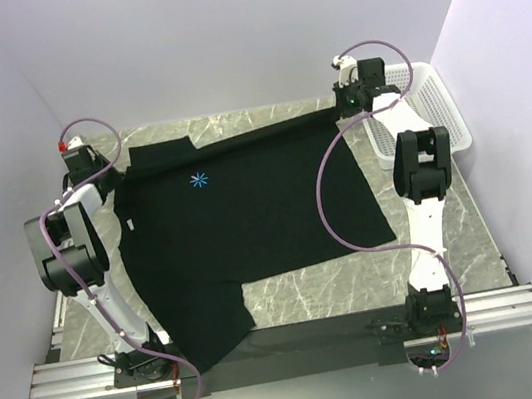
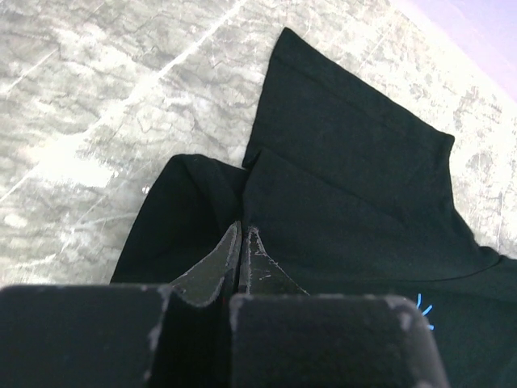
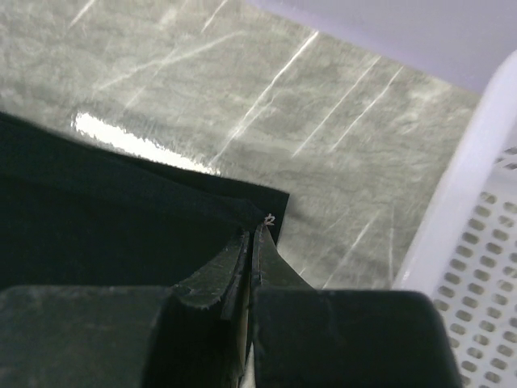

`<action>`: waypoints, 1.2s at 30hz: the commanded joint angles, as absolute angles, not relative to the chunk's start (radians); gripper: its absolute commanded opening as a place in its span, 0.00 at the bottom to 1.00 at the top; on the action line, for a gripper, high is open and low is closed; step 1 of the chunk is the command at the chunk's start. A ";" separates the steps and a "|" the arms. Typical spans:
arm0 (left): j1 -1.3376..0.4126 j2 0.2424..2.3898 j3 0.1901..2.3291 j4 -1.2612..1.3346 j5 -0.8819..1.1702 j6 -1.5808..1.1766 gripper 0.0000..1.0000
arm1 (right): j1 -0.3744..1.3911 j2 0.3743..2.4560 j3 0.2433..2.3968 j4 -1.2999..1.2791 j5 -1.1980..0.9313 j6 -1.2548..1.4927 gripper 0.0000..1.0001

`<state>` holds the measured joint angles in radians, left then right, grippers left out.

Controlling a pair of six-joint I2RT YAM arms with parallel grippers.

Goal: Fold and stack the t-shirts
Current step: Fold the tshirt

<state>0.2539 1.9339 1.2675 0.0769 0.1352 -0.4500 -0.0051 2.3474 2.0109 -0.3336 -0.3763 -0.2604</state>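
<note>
Top view: the whole t-shirt (image 1: pixel 249 222) spread on the marble table (image 1: pixel 361 286), its starburst print (image 1: pixel 199 180), and a white basket (image 1: pixel 423 104) by the right arm.
Wrist views only: the two pinches up close.
Left claw (image 2: pixel 244 230): jaws closed on a fold of cloth, with a sleeve lying just beyond the tips.
Right claw (image 3: pixel 254 234): jaws closed on the hem's corner, cloth to its left and the basket to its right.
Shirt versus claws: held along its far edge between them, the rest lying nearward.
Axis: runs left to right, with the chest end by the left claw and the hem by the right.
</note>
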 commanded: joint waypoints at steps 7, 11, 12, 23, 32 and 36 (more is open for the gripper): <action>0.265 1.838 1.223 0.098 0.126 -0.419 0.01 | -0.020 2.321 2.092 -0.360 -0.302 -0.273 0.00; 0.265 1.832 1.220 0.095 0.130 -0.414 0.01 | -0.020 2.335 2.121 -0.390 -0.302 -0.278 0.00; 0.265 1.832 1.220 0.092 0.130 -0.413 0.01 | -0.018 2.335 2.123 -0.393 -0.305 -0.282 0.00; 0.265 1.827 1.209 0.055 0.110 -0.397 0.01 | -0.018 2.301 2.075 -0.429 -0.316 -0.324 0.00; 0.265 1.825 1.236 0.038 0.089 -0.393 0.01 | -0.017 2.237 1.964 -0.456 -0.330 -0.443 0.23; 0.265 1.836 1.259 0.023 0.095 -0.387 0.01 | -0.017 2.184 1.879 -0.416 -0.319 -0.460 0.41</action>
<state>0.2550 1.8862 1.2148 0.0246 0.1188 -0.4141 -0.0059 2.2894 1.9068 -0.4503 -0.3412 -0.4107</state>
